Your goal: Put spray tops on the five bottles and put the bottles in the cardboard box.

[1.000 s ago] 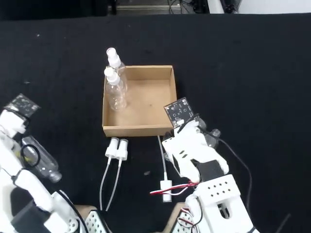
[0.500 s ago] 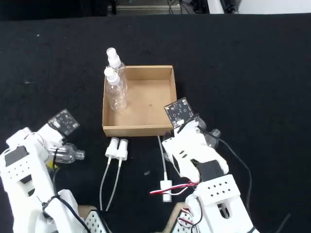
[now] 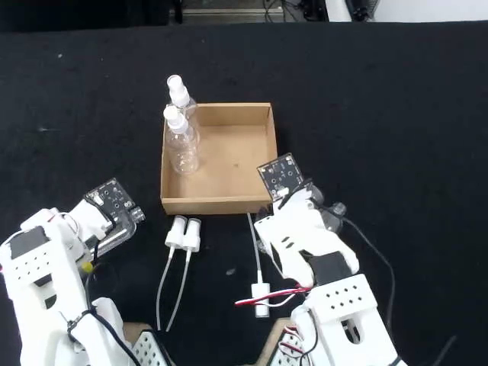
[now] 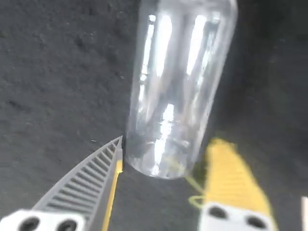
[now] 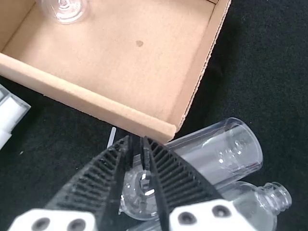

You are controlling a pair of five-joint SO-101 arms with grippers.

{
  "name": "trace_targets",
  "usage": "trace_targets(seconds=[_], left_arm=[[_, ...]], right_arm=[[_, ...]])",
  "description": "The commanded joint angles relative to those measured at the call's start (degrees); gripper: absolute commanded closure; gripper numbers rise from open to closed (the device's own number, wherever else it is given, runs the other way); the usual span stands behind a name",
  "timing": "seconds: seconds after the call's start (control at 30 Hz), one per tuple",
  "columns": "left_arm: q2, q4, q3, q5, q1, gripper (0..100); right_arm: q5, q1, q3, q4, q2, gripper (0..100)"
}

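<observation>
While the cardboard box [image 3: 217, 204] is sitting in the middle of the high view, only a small part of the job is looking finished. Two capped bottles are standing at its upper left corner. One [image 3: 183, 145] is standing inside the box against the left wall. The other [image 3: 181, 97] is rising just above it in the frame, and I cannot tell whether it is inside the far wall or just behind it.

Three bottles are waiting without tops. The left gripper [image 4: 168, 142], at the lower left of the high view, is closing around one bare bottle [image 4: 180, 72] near its base, between the grey finger and the yellow one. Two more bare bottles [image 5: 226, 149] [image 5: 269, 197] are lying side by side on the black table [image 3: 396, 114], just right of the box's lower right corner. The right gripper [image 5: 137, 142] is hanging over them with its jaws pressed nearly together and nothing between them.

Three spray tops are lying loose below the box. A pair [image 3: 184, 232] is touching side by side just under the front wall, tubes trailing downward. A third [image 3: 261, 293] is lying farther right, close to the right arm.

By my reckoning, two of the five bottles are capped. Three cappings are remaining, along with boxing those three bottles, and possibly the far one as well.
</observation>
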Motion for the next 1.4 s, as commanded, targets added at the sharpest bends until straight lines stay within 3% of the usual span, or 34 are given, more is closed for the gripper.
trace_targets(seconds=[0.0, 0.23, 0.47, 0.6, 0.73, 0.9, 1.0, 1.07, 1.2, 1.37], left_arm=[[-1.58, 8.88, -5.93, -30.07, 0.48, 92], [-1.58, 10.81, -9.19, -30.77, -5.67, 89], [-1.14, 10.73, -12.44, -41.85, -18.42, 89], [3.52, 8.53, -16.4, -38.51, -20.0, 89], [9.93, 16.18, -26.68, -31.38, -16.4, 87], [18.02, 33.49, -42.07, -22.86, -8.04, 71], [21.19, 41.67, -46.99, -19.78, -1.71, 70], [23.12, 42.02, -47.16, -15.91, 2.33, 71], [26.64, 35.34, -44.09, -8.09, 7.87, 71], [30.42, 32.53, -41.8, -4.31, 12.62, 66]], right_arm=[[0.0, -0.79, -0.31, -1.49, -1.63, 97.2], [0.0, -0.79, -0.31, -1.49, -1.63, 97.2], [0.0, -0.79, -0.31, -1.49, -1.63, 97.3], [0.0, -0.79, -0.31, -1.49, -1.63, 97.3], [0.0, -0.97, -0.31, -1.49, -1.63, 97.3], [0.0, -0.79, -0.31, -1.49, -1.63, 97.3], [0.0, -0.79, -0.31, -1.41, -1.63, 97.3], [0.0, -0.79, -0.31, -1.41, -1.63, 97.3], [0.0, -0.79, -0.57, -1.23, -1.63, 97.3], [0.0, -0.79, -0.66, -1.05, -1.63, 97.3]])
